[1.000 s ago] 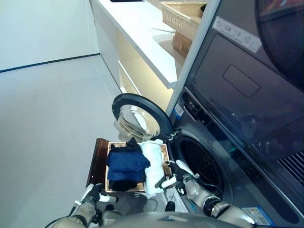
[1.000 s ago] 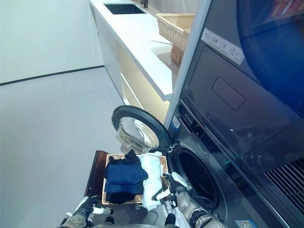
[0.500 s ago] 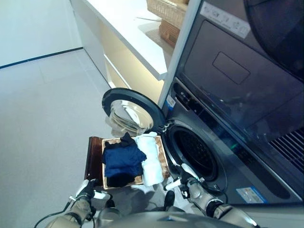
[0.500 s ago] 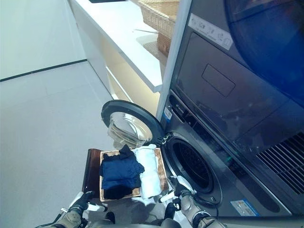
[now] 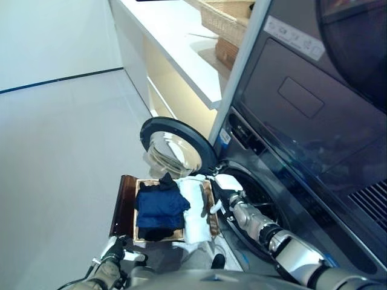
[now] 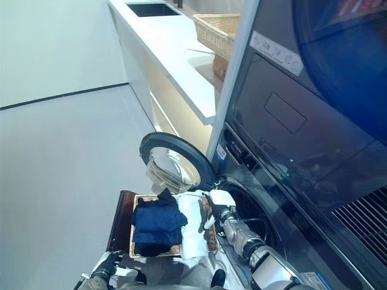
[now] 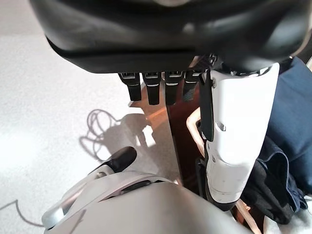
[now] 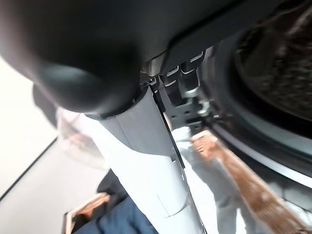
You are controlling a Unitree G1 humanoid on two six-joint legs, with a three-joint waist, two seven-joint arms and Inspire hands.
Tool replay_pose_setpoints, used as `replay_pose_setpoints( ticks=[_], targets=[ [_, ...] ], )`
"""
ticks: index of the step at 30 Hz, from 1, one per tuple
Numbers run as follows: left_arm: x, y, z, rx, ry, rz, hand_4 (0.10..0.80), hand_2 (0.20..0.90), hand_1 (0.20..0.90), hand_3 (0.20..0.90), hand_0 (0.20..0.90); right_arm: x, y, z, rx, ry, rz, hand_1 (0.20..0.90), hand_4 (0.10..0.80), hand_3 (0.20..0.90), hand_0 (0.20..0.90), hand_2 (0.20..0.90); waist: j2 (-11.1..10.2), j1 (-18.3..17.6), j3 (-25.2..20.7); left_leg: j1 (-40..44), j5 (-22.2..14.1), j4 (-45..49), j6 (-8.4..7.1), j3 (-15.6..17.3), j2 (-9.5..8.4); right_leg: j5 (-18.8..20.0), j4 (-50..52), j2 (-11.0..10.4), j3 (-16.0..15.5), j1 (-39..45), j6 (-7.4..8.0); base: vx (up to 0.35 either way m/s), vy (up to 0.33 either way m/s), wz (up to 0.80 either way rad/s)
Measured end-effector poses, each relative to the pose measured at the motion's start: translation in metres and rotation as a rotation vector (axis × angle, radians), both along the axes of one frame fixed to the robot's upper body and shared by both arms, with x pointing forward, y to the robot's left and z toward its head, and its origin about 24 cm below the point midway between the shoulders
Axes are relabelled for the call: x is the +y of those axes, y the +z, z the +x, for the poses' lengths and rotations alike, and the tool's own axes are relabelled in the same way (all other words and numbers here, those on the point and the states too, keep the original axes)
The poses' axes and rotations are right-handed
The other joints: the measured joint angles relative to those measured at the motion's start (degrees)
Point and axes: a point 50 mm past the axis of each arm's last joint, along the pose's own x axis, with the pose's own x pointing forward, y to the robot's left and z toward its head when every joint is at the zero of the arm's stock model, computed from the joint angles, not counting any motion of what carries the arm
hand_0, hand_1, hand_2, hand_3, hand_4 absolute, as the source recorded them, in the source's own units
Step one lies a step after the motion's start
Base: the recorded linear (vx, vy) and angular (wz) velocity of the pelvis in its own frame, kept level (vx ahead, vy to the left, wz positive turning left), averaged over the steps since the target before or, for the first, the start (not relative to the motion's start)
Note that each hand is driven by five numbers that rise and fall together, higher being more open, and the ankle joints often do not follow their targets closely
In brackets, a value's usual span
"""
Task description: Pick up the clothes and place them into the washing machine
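None of the clothes have reached the washing machine (image 5: pixel 266 199) yet: the navy garment (image 5: pixel 160 205) and the white cloth (image 5: pixel 195 205) lie in the basket (image 6: pixel 208 226) on the table, just beside the open door (image 5: pixel 175 148). The right hand (image 5: pixel 225 192) hangs with relaxed fingers, grasping nothing, over the basket's drum-side edge. The left hand (image 7: pixel 165 90) is low by the basket's near corner, fingers straight and empty, so every pick-up remains.

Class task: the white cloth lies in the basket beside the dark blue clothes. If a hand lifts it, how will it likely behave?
The white cloth lies rumpled, spilling over the basket edge, so it is probably floppy and would sag and trail. It looks thin, so likely light.
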Motion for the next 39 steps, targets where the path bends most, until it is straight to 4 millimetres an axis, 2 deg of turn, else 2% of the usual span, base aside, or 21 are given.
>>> replay_pose_setpoints(
  ticks=[7,10,15,20,23,26,34,39],
  targets=[
    [-0.001,0.002,0.007,-0.020,0.009,-0.005,0.800,0.900,0.900,0.900,0.900,0.035,0.006,0.003,-0.015,0.078,0.048,0.900,0.800,0.900,0.900,0.900,-0.56,2.09,0.64,-1.14,0.38,0.04,0.11,-1.74,-0.16,-0.16,0.03,-0.33,-1.65,0.31,-0.27,-0.016,0.013,0.16],
    [0.000,0.003,0.011,-0.031,0.012,-0.004,0.800,0.900,0.900,0.900,0.900,0.045,0.007,0.002,-0.016,0.095,0.068,0.900,0.800,0.900,0.900,0.900,-0.98,3.15,1.28,-1.67,0.36,0.03,0.09,-2.70,-0.17,-0.58,0.05,-0.52,-2.89,0.91,0.05,-0.007,0.010,0.21],
    [0.002,0.006,0.017,-0.053,0.029,0.001,0.800,0.900,0.900,0.900,0.900,0.058,0.009,0.002,-0.013,0.107,0.099,0.900,0.800,0.900,0.900,0.900,-1.58,4.32,3.35,-1.92,0.52,0.24,0.08,-3.73,-0.18,-0.61,0.09,-0.53,-3.25,0.90,0.04,-0.036,-0.014,0.07],
    [0.006,0.010,0.025,-0.096,0.073,0.006,0.800,0.900,0.900,0.900,0.900,0.066,0.013,0.005,-0.015,0.136,0.095,0.900,0.800,0.900,0.900,0.900,-2.36,5.33,6.16,-3.95,0.61,1.50,-0.05,-5.23,0.00,-0.71,0.08,-0.52,-4.93,0.71,0.01,-0.039,-0.022,0.15],
    [0.005,0.012,0.032,-0.126,0.082,-0.002,0.800,0.900,0.900,0.900,0.900,0.064,0.015,0.008,-0.018,0.123,0.095,0.900,0.800,0.900,0.900,0.900,-2.71,6.30,7.22,-5.49,0.51,2.18,-0.11,-6.26,0.06,-0.76,0.04,-0.52,-6.05,0.46,-0.06,-0.058,-0.010,0.20],
    [0.007,0.017,0.041,-0.161,0.091,-0.005,0.800,0.900,0.900,0.900,0.900,0.067,0.024,0.019,-0.045,0.126,0.099,0.900,0.800,0.900,0.900,0.900,-3.37,6.51,8.41,-8.52,0.48,3.67,-0.14,-7.36,0.04,-0.74,0.15,-0.59,-6.81,-1.29,-0.11,-0.040,0.009,0.18],
    [0.005,0.023,0.057,-0.223,0.121,-0.009,0.800,0.900,0.900,0.900,0.900,0.068,0.033,0.029,-0.081,0.119,0.094,0.900,0.800,0.900,0.900,0.900,-3.37,6.58,11.11,-11.69,0.37,4.98,-0.08,-8.22,-0.07,-0.33,0.23,-0.72,-7.57,-3.28,-0.60,-0.044,0.017,0.05],
    [-0.002,0.035,0.082,-0.324,0.117,-0.030,0.800,0.900,0.900,0.900,0.900,0.063,0.046,0.045,-0.121,0.087,0.077,0.900,0.800,0.900,0.900,0.900,-2.47,6.49,14.66,-14.48,-0.07,7.26,-0.04,-8.57,0.06,-0.12,1.36,-0.79,-7.65,-5.22,-1.06,-0.087,-0.016,0.03]
  ],
)
